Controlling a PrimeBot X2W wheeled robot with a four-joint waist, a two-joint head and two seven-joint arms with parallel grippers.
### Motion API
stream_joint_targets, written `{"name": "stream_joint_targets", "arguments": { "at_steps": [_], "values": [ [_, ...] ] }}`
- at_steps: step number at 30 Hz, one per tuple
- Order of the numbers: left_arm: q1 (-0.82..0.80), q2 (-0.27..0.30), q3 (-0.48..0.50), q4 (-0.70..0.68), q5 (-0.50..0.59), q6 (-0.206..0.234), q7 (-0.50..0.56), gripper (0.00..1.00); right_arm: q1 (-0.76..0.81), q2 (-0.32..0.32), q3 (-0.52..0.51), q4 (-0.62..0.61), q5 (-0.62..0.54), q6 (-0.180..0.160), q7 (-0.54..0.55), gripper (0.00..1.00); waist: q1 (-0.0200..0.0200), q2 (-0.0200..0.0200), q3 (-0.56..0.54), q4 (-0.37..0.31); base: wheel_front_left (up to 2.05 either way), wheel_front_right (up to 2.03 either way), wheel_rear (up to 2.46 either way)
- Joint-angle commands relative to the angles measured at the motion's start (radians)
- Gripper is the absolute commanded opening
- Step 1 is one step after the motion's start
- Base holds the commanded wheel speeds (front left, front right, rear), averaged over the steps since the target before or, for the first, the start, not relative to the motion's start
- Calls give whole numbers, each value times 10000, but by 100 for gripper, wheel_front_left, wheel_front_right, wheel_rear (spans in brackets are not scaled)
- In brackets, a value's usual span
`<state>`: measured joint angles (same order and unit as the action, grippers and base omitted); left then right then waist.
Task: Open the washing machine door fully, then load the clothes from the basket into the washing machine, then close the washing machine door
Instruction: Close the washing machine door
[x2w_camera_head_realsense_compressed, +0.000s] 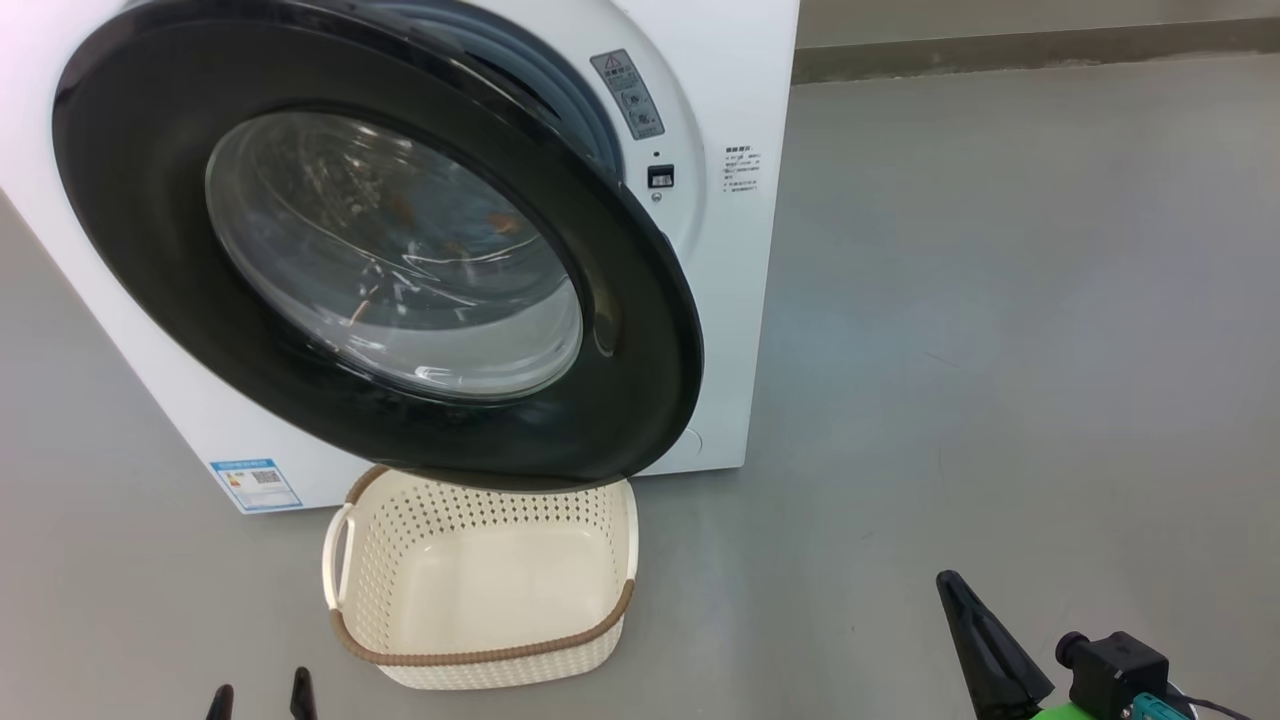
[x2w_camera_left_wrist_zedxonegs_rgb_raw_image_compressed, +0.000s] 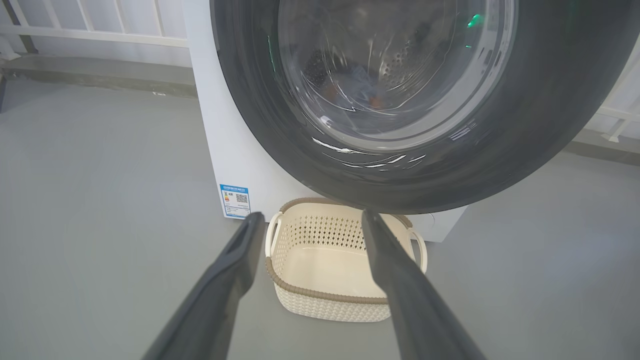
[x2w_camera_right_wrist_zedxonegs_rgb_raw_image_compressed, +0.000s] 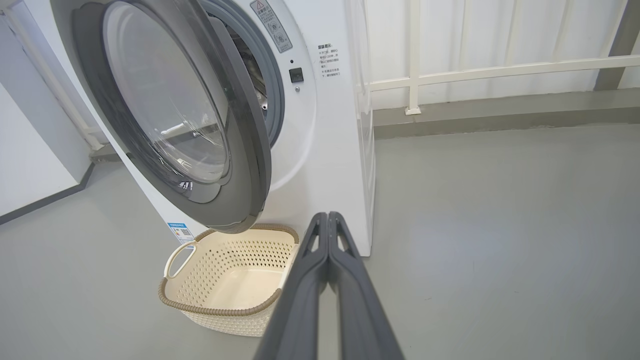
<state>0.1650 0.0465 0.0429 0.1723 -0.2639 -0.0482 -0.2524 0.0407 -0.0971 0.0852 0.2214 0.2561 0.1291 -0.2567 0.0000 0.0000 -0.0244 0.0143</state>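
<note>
"So, where are the clothes (x2w_camera_left_wrist_zedxonegs_rgb_raw_image_compressed: 362, 85)?"
"Inside the washing machine (x2w_camera_head_realsense_compressed: 730, 300), showing blue behind the washing machine door (x2w_camera_head_realsense_compressed: 390, 260), which hangs part-open over the basket (x2w_camera_head_realsense_compressed: 480, 655) on the floor (x2w_camera_head_realsense_compressed: 1000, 350)."
"And the arms?"
"Left gripper (x2w_camera_left_wrist_zedxonegs_rgb_raw_image_compressed: 311, 217) has its fingers spread wide, holding nothing. Right gripper (x2w_camera_right_wrist_zedxonegs_rgb_raw_image_compressed: 327, 217) has its tips pressed together, nothing between them. Both hang clear of the door"

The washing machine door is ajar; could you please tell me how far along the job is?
Loading looks done: the basket is empty and the clothes show behind the door glass. Closing is in hand: the washing machine door stands part-open, with the open left gripper and the shut right gripper both clear of it. Left: pushing it fully shut.
</note>
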Motion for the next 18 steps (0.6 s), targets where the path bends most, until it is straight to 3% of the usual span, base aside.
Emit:
{"name": "stream_joint_targets", "arguments": {
  "at_steps": [1,18],
  "values": [
    [-232,38,278,-280,-57,73,-93,100,-240,-56,186,-239,-52,16,-51,0,0,0,12,15,0,0,0],
    [-229,38,-100,-437,-193,267,-93,100,-1657,-100,-514,-1186,223,16,-51,0,0,0,310,394,0,0,0]
  ]
}}
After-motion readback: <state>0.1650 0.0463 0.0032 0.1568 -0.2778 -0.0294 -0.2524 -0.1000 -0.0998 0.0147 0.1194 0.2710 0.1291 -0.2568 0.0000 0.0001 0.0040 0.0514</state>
